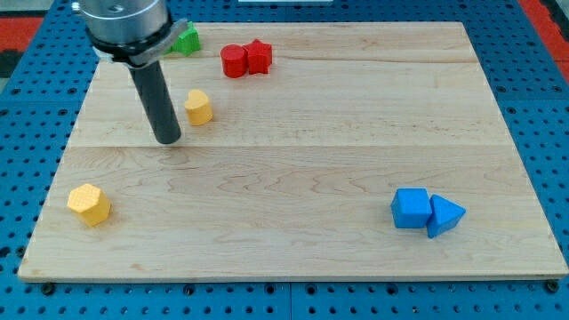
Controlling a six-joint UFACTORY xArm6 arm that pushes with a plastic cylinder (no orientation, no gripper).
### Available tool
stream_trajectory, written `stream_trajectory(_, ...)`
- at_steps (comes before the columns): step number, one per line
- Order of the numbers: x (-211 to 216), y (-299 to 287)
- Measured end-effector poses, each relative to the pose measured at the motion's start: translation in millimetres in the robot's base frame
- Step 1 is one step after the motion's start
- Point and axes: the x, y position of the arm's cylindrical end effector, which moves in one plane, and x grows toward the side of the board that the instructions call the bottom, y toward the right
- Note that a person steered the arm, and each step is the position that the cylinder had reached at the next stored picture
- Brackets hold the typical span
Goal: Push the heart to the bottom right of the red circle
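One camera view covers the whole worktop [293, 178]. My tip [168, 140] rests just to the view's left of the yellow heart [198, 107], slightly below it and apart from it; there is no gripper to open or close, only the rod. The red circle [234, 61] sits up and to the view's right of the heart, touching a red star [259, 56]. I judge the push must run rightward, so the tip's side suits.

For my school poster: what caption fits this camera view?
My tip sits just left of the yellow heart, below-left of the red circle.
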Motion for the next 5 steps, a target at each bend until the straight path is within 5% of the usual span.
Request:
stream_trajectory(2,-43.1,44.3)
stream_trajectory(5,-20.0,75.4)
